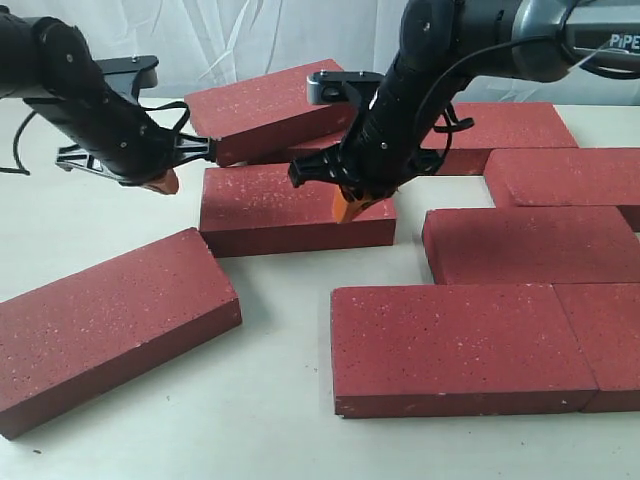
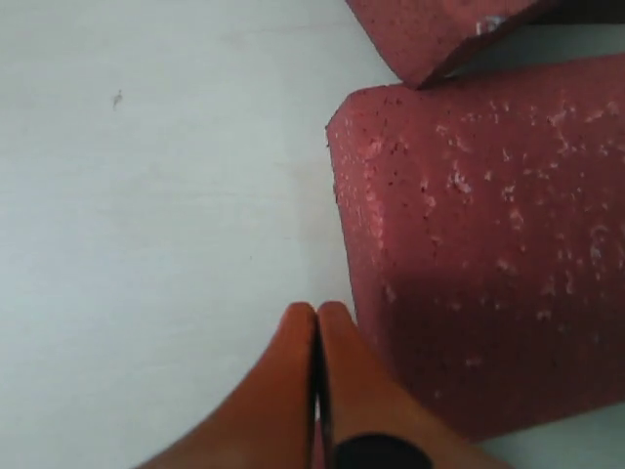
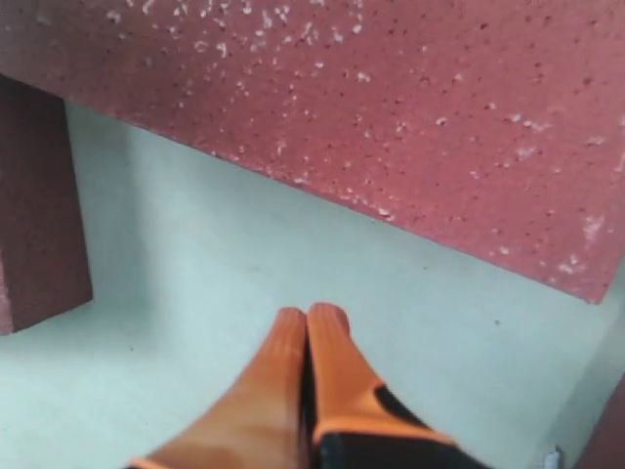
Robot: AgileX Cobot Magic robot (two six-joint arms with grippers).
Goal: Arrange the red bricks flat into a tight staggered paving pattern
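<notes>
Several red bricks lie on the pale table. One middle brick (image 1: 290, 205) lies flat, and a tilted brick (image 1: 268, 108) leans behind it. A lone brick (image 1: 110, 325) sits at the front left. On the right, flat bricks (image 1: 450, 345), (image 1: 530, 245) form a cluster. My left gripper (image 1: 165, 183) is shut and empty, just left of the middle brick (image 2: 488, 244), its tips (image 2: 317, 313) over bare table. My right gripper (image 1: 350, 207) is shut and empty at that brick's right end. Its tips (image 3: 311, 315) hang over table with a brick face (image 3: 391, 107) ahead.
More bricks lie at the back right (image 1: 510, 135), (image 1: 570, 180) and the front right corner (image 1: 610, 340). A white curtain hangs behind the table. Bare table shows between the front-left brick and the right cluster. Another brick's side (image 3: 34, 205) stands near my right gripper.
</notes>
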